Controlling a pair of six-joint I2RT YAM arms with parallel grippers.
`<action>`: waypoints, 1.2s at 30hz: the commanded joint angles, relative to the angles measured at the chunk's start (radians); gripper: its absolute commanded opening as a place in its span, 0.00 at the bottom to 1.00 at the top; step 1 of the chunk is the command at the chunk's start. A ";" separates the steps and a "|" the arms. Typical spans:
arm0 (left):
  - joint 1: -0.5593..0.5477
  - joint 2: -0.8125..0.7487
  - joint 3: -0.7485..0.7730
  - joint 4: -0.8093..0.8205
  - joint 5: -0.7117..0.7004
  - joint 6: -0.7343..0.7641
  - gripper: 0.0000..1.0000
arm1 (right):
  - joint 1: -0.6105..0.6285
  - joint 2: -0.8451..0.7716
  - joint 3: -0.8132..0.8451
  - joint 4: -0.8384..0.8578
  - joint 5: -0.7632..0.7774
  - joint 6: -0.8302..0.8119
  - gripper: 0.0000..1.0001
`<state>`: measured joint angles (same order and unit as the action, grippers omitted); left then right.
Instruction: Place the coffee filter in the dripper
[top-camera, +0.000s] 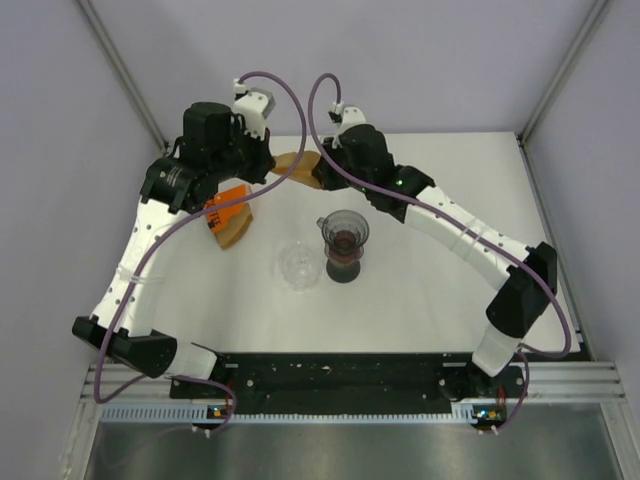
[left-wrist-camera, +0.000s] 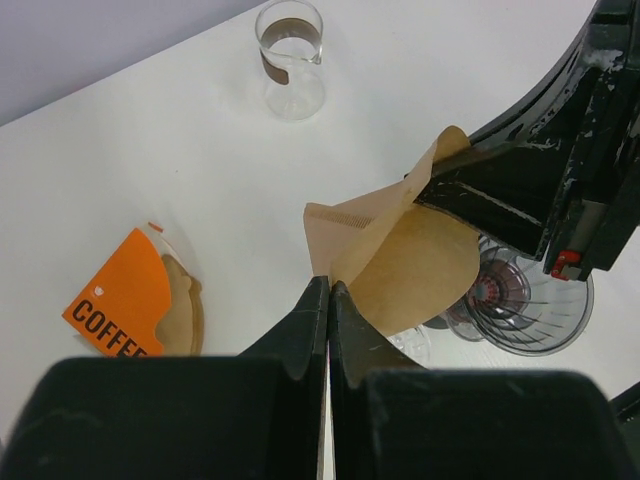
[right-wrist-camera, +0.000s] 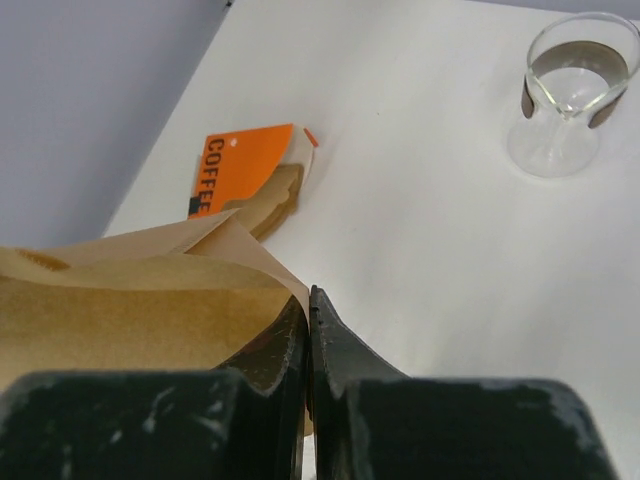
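Note:
A brown paper coffee filter hangs in the air at the back of the table, held between both grippers. My left gripper is shut on the filter's lower corner. My right gripper is shut on the filter's other edge, and its fingers show in the left wrist view pinching the top flap. The dark transparent dripper stands on its base mid-table, in front of and below the filter. It also shows in the left wrist view.
An orange pack of coffee filters lies on the left, also seen in the left wrist view and the right wrist view. A clear glass server stands left of the dripper, also visible in the left wrist view.

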<state>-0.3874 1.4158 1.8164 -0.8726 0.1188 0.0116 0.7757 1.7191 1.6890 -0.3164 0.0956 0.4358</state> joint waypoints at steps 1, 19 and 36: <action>-0.005 -0.023 0.011 0.021 0.123 0.027 0.09 | -0.004 -0.082 0.096 -0.137 0.024 -0.091 0.00; -0.024 -0.002 0.003 0.026 0.400 -0.122 0.61 | -0.016 -0.184 0.181 -0.780 -0.073 -0.105 0.00; -0.064 0.031 -0.233 0.159 0.357 -0.229 0.63 | -0.047 -0.062 0.100 -0.711 -0.089 -0.138 0.12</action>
<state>-0.4465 1.4471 1.6077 -0.7906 0.4808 -0.1974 0.7403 1.6478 1.7981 -1.0794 0.0246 0.3134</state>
